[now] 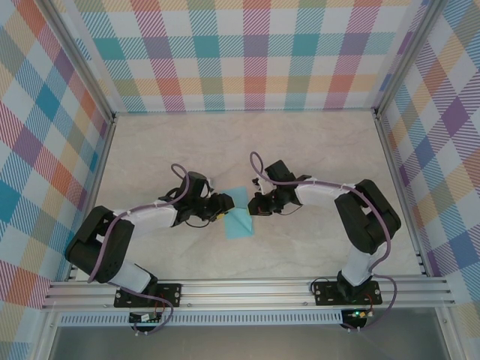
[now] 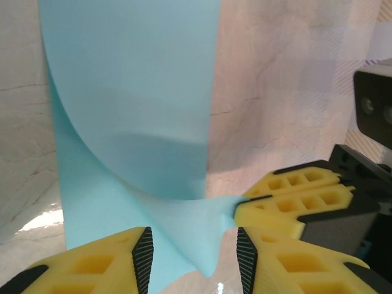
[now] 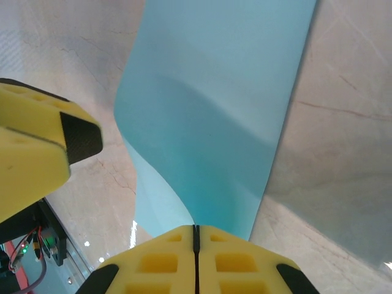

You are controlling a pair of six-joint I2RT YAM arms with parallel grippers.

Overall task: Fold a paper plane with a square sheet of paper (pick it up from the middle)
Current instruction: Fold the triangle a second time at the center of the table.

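Plaid walls, pale marble-look table: left pincer jaws apart around the edge of the thin light blue square sheet of paper, which curls up mid-table; right pincer clamped on its edge. Looks like diagonal fold underway, sheet already folded in half, all later folds left.

Far table open; left pincer and right pincer nearly meet over the paper.
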